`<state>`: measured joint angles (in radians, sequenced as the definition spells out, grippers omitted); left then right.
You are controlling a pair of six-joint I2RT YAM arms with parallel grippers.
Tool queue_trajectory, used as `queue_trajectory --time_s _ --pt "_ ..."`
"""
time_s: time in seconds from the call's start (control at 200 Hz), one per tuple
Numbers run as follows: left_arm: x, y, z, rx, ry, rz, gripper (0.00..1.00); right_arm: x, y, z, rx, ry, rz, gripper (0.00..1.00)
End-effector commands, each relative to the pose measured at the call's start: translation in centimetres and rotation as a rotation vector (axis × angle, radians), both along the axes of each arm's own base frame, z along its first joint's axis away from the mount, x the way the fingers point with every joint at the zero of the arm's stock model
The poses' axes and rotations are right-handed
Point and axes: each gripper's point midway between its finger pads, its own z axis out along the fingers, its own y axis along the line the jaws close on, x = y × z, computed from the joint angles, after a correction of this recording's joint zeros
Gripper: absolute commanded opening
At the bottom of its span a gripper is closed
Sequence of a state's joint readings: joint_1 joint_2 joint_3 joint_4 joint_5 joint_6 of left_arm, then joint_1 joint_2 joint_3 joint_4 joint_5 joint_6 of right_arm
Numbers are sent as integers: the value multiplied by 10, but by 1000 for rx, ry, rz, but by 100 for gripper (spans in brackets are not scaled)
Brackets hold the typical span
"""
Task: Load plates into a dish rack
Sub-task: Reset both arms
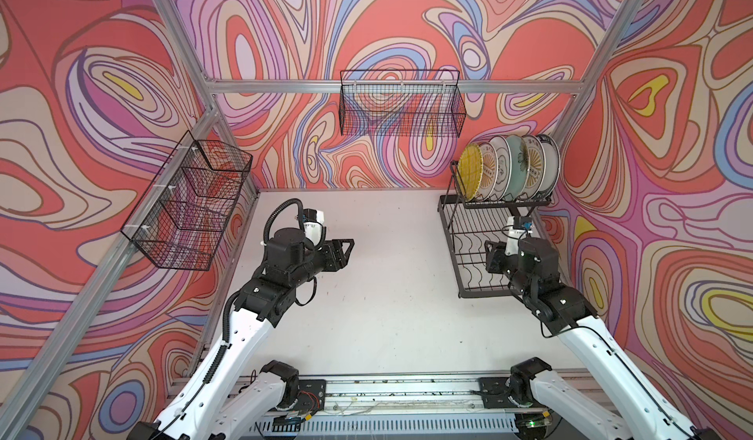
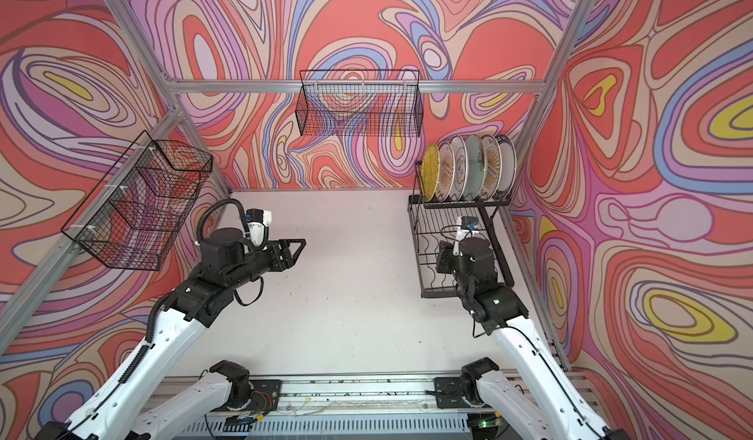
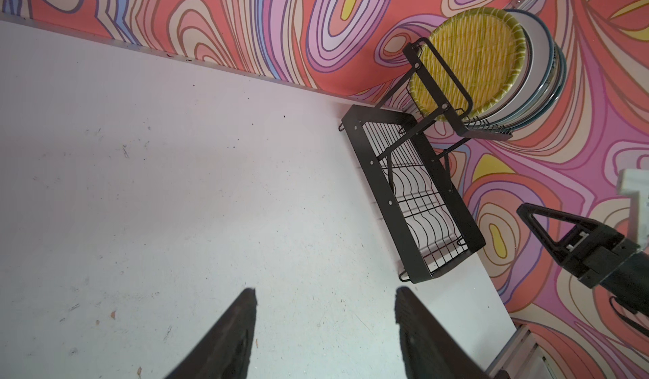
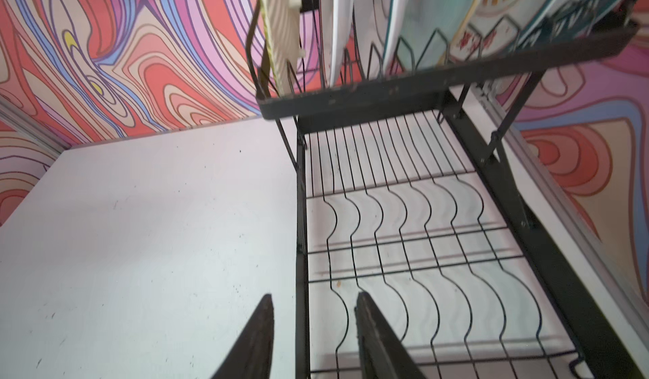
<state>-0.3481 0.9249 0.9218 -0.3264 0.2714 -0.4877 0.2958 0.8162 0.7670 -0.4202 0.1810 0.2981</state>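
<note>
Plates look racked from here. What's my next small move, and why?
Probably pull the right gripper back from the dish rack: six plates stand in its upper tier, none is on the table, and it and the left gripper are open, empty.

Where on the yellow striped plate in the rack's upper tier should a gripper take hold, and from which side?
Probably the top rim of the yellow striped plate, from above, jaws straddling it. It stands on edge at the row's end: wires of the dish rack hold its lower rim, a neighbouring plate crowds one face, an end bar crosses the other.
</note>
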Motion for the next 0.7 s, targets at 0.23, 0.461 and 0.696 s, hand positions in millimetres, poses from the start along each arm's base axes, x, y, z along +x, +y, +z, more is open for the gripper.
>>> queue_trajectory --time_s 0.23,0.461,0.696 --pt "9 3 -27 94 64 9 86 -18 -7 -31 62 59 -48 48" --pt "8 17 -73 186 252 72 100 -17 -14 -27 58 64 -97 98" --pt "11 62 -76 341 259 273 100 -5 -21 -34 34 120 -164 98"
